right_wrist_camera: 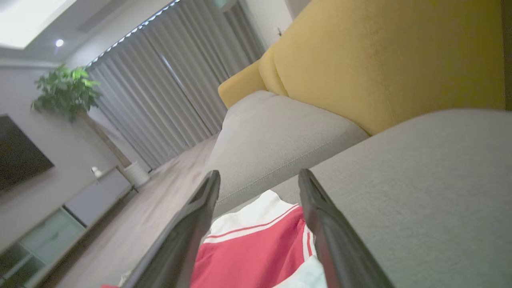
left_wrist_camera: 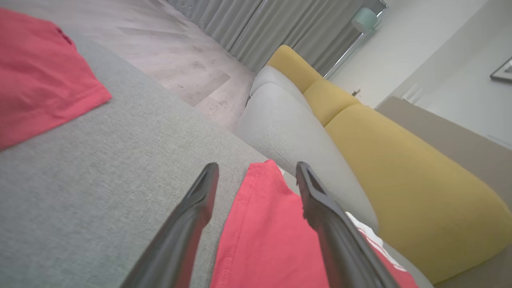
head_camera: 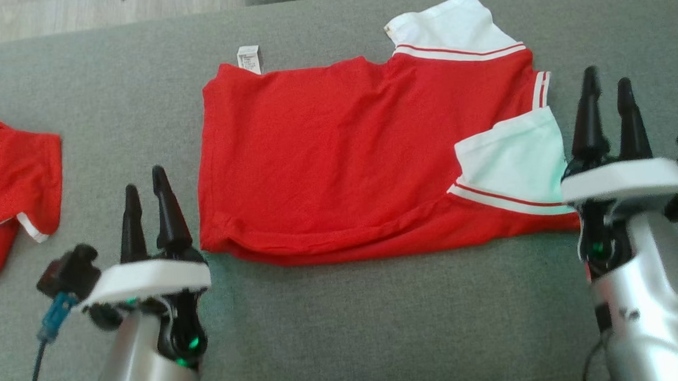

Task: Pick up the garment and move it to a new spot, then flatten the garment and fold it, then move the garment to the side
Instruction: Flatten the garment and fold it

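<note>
The garment (head_camera: 337, 156) is a red shirt with white, red-striped sleeves. It lies folded and fairly flat across the middle of the grey seat (head_camera: 352, 329), with a white label at its far left corner. My left gripper (head_camera: 144, 183) hovers just off the garment's near left corner, jaws open and holding nothing. My right gripper (head_camera: 607, 77) stands beside the garment's right edge by the white sleeve (head_camera: 511, 158), also open with nothing between its fingers. The left wrist view shows the gripper (left_wrist_camera: 257, 166) above a red corner (left_wrist_camera: 264, 232). The right wrist view shows the gripper (right_wrist_camera: 259, 173) above the striped sleeve (right_wrist_camera: 256, 252).
A second red garment (head_camera: 7, 173) lies bunched at the seat's left end, also seen in the left wrist view (left_wrist_camera: 36, 72). Wooden floor (head_camera: 74, 13) lies beyond the seat's far edge. A yellow backrest (left_wrist_camera: 400, 168) and a pale grey cushion (left_wrist_camera: 288, 132) border the seat.
</note>
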`<state>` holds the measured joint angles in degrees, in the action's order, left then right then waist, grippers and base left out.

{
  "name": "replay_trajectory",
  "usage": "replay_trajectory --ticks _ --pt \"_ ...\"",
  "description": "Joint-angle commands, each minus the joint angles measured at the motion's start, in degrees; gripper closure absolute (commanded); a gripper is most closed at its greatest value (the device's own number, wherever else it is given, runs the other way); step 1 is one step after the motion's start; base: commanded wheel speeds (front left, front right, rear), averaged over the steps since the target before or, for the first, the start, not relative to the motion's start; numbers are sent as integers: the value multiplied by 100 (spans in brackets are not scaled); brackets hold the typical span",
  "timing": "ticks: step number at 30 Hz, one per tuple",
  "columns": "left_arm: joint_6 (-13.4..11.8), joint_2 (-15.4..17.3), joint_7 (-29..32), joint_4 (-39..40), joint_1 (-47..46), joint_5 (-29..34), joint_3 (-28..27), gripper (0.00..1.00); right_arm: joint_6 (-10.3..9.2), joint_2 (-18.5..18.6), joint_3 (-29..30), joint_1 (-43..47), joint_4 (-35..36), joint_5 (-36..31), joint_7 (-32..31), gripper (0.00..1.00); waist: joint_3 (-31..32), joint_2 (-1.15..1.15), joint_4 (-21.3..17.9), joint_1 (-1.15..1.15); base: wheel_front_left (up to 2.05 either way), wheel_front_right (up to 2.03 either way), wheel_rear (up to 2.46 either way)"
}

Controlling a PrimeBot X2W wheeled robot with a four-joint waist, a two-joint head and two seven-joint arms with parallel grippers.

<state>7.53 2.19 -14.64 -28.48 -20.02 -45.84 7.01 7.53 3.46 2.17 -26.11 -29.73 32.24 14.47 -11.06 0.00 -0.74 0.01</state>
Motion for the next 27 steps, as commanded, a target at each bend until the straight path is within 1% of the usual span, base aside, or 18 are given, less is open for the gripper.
replay_trajectory --ticks 1,4,7,9,10,13,16,19,27 --pt "-71 69 -36 228 154 431 -276 0 -4 -25 -58 173 270 -468 51 0 62 0 8 -1 0 0 0" --pt "-217 69 -36 401 472 1370 -446 0 -4 -32 8 479 449 -1287 51 0 181 0 -2 -1 0 0 0" --pt "-333 69 -36 486 844 2041 -485 0 -4 -42 -22 817 562 -1852 52 0 340 0 -11 -1 0 0 0" --pt "-399 69 -36 523 1086 2413 -461 0 -4 -48 -38 1046 570 -2094 52 0 471 0 -11 -1 0 0 0" --pt "-399 69 -36 523 1086 2413 -461 0 -4 -48 -38 1046 570 -2094 52 0 471 0 -11 -1 0 0 0" --pt "-470 69 -36 543 1430 2869 -375 0 -4 -53 -77 1364 541 -2341 52 0 674 0 -9 -1 0 0 0" --pt "-554 69 -36 548 1716 3140 -323 0 -4 -55 -66 1620 465 -2415 52 0 858 0 4 -1 0 0 0" --pt "-599 69 -36 564 1940 3236 -270 0 -4 -56 -33 1804 388 -2406 52 0 979 0 17 -1 0 0 0" --pt "-662 69 -36 549 2097 3192 -204 0 -4 -57 -41 1936 320 -2320 52 0 1023 0 29 -1 0 0 0"
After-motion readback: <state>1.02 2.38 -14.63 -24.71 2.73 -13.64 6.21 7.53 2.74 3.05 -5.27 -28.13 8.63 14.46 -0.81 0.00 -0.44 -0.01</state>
